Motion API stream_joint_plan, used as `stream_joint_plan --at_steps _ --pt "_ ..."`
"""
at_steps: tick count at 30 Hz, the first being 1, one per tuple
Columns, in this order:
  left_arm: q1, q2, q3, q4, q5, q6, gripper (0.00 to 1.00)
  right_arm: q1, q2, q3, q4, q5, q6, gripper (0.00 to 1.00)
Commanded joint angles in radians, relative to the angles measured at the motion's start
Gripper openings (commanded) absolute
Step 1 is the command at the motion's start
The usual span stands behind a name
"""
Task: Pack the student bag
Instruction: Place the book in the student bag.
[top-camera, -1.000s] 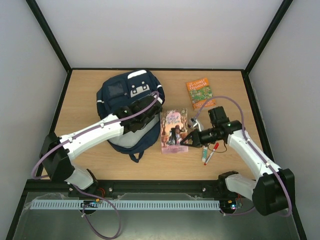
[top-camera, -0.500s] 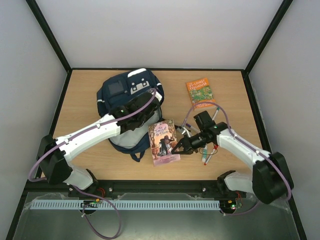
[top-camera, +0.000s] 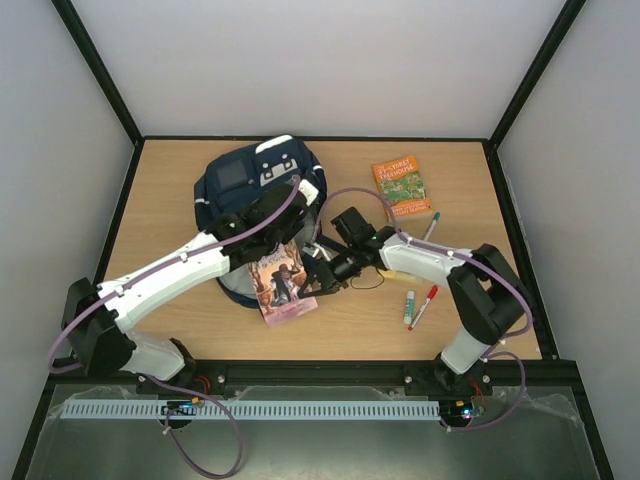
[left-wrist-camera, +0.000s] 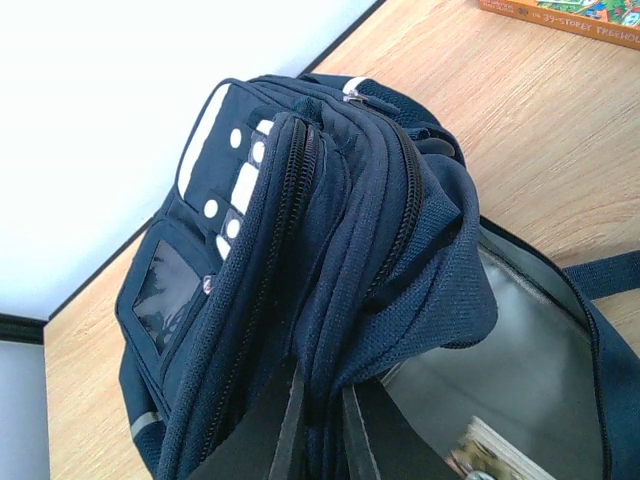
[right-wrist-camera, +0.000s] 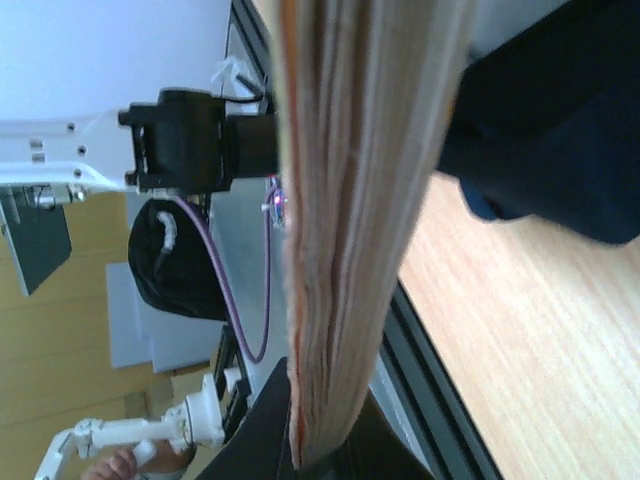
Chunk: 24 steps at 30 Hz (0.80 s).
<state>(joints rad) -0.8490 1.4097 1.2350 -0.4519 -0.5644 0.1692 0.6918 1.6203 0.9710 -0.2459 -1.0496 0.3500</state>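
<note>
Student bag (top-camera: 250, 180) is seen lying on the counter (top-camera: 170, 190) with its mouth turned toward the arms and its grey lining exposed. The upper lip of that mouth is pinched by the left gripper (left-wrist-camera: 322, 385), whose jaws are clamped together on the navy fabric, so the opening is held lifted. A pink-covered book (top-camera: 283, 285) is gripped by the right gripper (right-wrist-camera: 320, 425), its jaws shut tight on the book's edge. The book is tilted at the near rim of the bag, and one corner of it is visible just inside the opening in the left wrist view.

The step in hand is judged to be the loading of this first book. For the next move, the book needs to be slid further in under the raised lip, along the lining, before it is released. An orange book (top-camera: 402, 186) and some markers (top-camera: 418, 305) are left to the right of the bag, not yet packed.
</note>
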Motion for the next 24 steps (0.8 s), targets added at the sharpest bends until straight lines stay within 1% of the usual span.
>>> stream_joint_plan --at_steps 1,5,10,15,19,23,24 --pt "-0.005 -0.079 0.013 0.156 0.017 -0.002 0.03 0.007 0.084 0.022 0.212 0.024 0.144 0.01" --pt "-0.002 -0.102 -0.001 0.164 0.025 -0.002 0.04 0.007 0.159 0.069 0.271 0.046 0.195 0.01" --pt "-0.003 -0.120 -0.021 0.171 0.050 -0.003 0.05 0.007 0.212 0.114 0.335 0.090 0.246 0.01" --pt "-0.003 -0.127 -0.028 0.169 0.068 -0.007 0.06 0.004 0.268 0.167 0.342 0.143 0.276 0.01" --pt "-0.003 -0.136 -0.039 0.173 0.076 -0.008 0.06 0.001 0.300 0.196 0.314 0.208 0.275 0.01" --pt "-0.004 -0.146 -0.051 0.177 0.083 -0.009 0.07 -0.002 0.318 0.222 0.260 0.317 0.247 0.05" --pt "-0.004 -0.147 -0.054 0.177 0.085 -0.010 0.07 -0.002 0.322 0.224 0.251 0.331 0.241 0.10"
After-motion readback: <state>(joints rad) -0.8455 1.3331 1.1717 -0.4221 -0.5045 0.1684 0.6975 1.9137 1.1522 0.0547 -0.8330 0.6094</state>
